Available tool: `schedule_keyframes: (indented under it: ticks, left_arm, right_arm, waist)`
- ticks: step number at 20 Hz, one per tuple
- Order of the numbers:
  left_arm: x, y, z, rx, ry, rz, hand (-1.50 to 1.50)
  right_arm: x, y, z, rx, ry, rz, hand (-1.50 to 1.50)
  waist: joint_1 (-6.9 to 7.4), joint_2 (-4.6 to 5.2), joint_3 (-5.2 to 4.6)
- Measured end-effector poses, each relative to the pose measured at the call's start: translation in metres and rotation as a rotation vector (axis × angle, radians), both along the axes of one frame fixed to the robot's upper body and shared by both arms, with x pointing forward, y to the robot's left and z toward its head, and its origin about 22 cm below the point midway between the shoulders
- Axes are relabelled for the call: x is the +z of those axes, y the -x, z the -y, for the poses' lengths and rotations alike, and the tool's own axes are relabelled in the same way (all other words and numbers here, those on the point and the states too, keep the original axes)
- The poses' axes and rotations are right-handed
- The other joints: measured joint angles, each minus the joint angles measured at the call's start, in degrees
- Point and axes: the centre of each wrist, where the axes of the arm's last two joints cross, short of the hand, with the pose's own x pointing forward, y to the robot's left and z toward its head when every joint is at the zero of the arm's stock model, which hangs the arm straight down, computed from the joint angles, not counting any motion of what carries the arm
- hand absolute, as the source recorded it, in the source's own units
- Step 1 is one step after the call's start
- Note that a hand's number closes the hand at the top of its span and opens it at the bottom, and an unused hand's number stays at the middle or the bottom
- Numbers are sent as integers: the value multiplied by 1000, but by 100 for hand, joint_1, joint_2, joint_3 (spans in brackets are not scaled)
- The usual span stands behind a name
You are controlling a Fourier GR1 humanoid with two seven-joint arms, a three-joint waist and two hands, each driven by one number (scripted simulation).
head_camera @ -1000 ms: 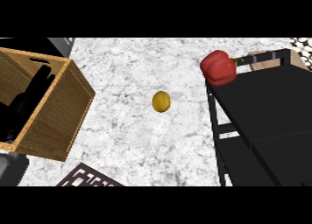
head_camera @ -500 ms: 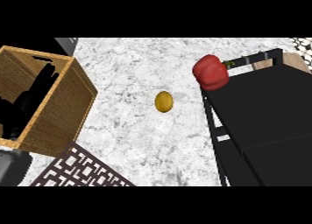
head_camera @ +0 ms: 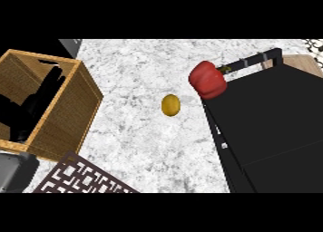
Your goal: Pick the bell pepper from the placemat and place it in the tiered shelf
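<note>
The red bell pepper (head_camera: 207, 79) is now seen against the black tiered shelf's (head_camera: 278, 122) upper left corner, nearer than a second ago. The left hand (head_camera: 26, 106) hangs open over the wicker basket (head_camera: 70, 118); placement seems nearly done.

Open marble counter (head_camera: 144, 136) between crate (head_camera: 77, 113) and shelf (head_camera: 278, 122)

No readable text, label, brand, number or sign appears on any surface in the head view.
</note>
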Motion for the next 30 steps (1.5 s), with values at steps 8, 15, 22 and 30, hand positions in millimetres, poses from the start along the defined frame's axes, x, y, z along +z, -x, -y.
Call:
schedule_keyframes:
  ticks: [8, 15, 22, 30]
  left_arm:
    - [5, -4, 10, -50, -5, 24, 0]
    - [6, -7, 10, -47, -8, 15, 0]
    - [3, -7, 9, -37, -11, -1, 0]
    - [2, -7, 10, -44, -15, -2, 0]
  right_arm:
    - [-46, 9, 2, 74, 173, -282, 150]
    - [-49, 9, 0, 103, 182, -285, 150]
    - [-43, 1, -3, 82, 185, -172, 150]
    - [-36, -15, 0, 5, 235, -61, 150]
  waist:
    - [301, -81, -322]
    - [203, -194, -298]
    - [151, -138, -147]
    - [217, -67, -81]
